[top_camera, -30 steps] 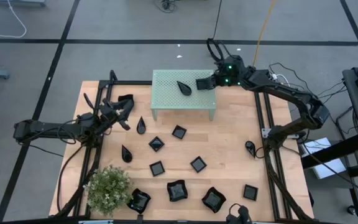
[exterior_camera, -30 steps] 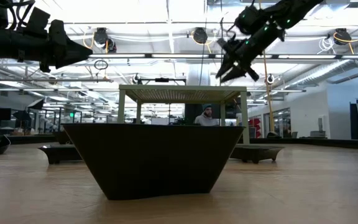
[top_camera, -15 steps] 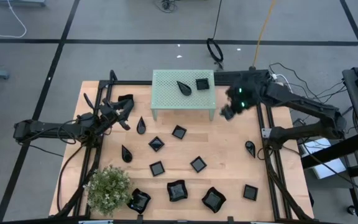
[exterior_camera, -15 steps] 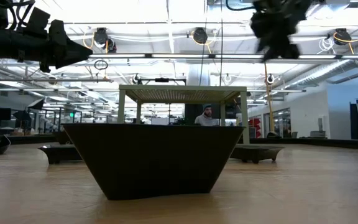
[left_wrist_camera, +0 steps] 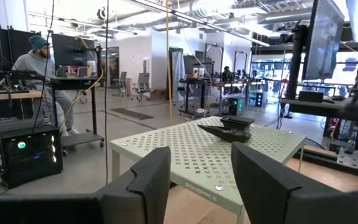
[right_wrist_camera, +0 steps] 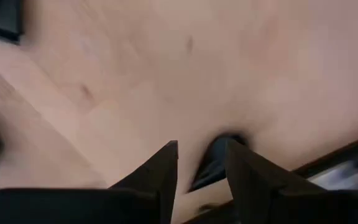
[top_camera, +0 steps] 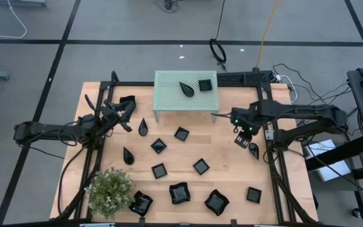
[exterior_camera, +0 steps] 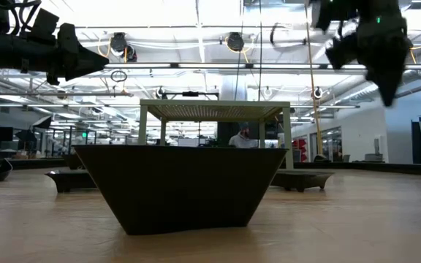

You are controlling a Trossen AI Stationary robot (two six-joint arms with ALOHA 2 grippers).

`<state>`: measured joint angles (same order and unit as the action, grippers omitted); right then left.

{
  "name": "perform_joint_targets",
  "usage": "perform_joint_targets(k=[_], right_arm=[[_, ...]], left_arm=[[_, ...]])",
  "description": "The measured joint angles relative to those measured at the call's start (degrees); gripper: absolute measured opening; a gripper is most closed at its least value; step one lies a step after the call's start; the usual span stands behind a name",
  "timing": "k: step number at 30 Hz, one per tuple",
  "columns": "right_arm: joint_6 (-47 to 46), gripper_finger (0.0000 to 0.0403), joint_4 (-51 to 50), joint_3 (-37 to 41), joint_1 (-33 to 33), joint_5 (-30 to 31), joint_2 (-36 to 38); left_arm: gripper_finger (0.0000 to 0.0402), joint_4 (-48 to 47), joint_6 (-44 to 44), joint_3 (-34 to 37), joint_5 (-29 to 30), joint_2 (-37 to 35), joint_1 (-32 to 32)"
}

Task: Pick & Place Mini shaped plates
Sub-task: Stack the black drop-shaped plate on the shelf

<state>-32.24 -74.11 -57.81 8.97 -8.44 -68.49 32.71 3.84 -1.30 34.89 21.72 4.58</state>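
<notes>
Hovering over the right edge of the table (top_camera: 276,189), your right gripper (top_camera: 242,139) has its fingers spread with nothing between them, and a black teardrop plate (top_camera: 253,150) lies on the wood just beside and under it, close to the dark frame rail (top_camera: 273,170). I judge this plate is the next pick, so you should lower straight down, center the fingers over the plate's narrow width and close only when both tips pass its rim; the glossy dish may slip, and the rail beside it leaves little room for the outer finger. In the right wrist view the plate (right_wrist_camera: 219,158) shows dark between the two fingers (right_wrist_camera: 157,180), which is a good line to keep. The mint-green stand (top_camera: 169,101) at the back edge already carries one teardrop plate (top_camera: 186,88) and one small square plate (top_camera: 205,84), so leave space beside them. The left gripper (top_camera: 128,108) waits near the left edge with fingers spread and empty. The other plates (top_camera: 179,193) are scattered over the middle and the front edge, with a green plant (top_camera: 109,189) at the front left corner. The surface is light wood. Beyond it is a large workshop, where a person (left_wrist_camera: 39,81) sits at a desk.
</notes>
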Motion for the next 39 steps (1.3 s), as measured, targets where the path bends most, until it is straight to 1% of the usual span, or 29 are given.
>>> perform_joint_targets(k=[2, 4, 9, 15, 17, 20, 23, 36, 39], right_arm=[[-6.5, 0.0118, 0.6, 3.8, 0.0, -3.7, -0.8], [-10.0, 0.0118, 1.5, 8.0, 0.0, -6.6, -1.4], [-17.0, 0.0118, 5.9, 15.8, 0.0, -6.8, -1.7], [-22.7, 0.0118, 14.7, 19.5, -0.2, -6.4, -1.5], [-23.7, 0.0118, 18.2, 20.6, -0.2, -6.3, -1.4], [-24.0, 0.0118, 21.0, 22.0, -0.4, -4.0, -1.6], [-23.6, 0.0118, 20.8, 22.8, -0.4, -2.0, -1.7], [-23.7, 0.0118, 21.2, 22.9, -0.5, -2.0, -1.4], [-24.0, 0.0118, 20.8, 22.9, -0.5, 0.3, -1.0]], left_arm=[[0.0173, 0.0, 0.0, 0.0, 0.0, 0.0, 0.0], [0.0173, 0.0, 0.0, 0.0, 0.0, 0.0, 0.0], [0.0173, 0.0, 0.0, 0.0, 0.0, 0.0, 0.0], [0.0173, 0.0, 0.0, 0.0, 0.0, 0.0, 0.0], [0.0173, 0.0, 0.0, 0.0, 0.0, 0.0, 0.0], [0.0173, -0.1, 0.0, 0.0, 0.0, 0.0, 0.0], [0.0173, 0.0, 0.0, 0.0, 0.0, 0.0, 0.0], [0.0173, 0.0, 0.0, 0.0, 0.0, 0.0, 0.0], [0.0173, 0.0, 0.0, 0.0, 0.0, 0.0, 0.0]])
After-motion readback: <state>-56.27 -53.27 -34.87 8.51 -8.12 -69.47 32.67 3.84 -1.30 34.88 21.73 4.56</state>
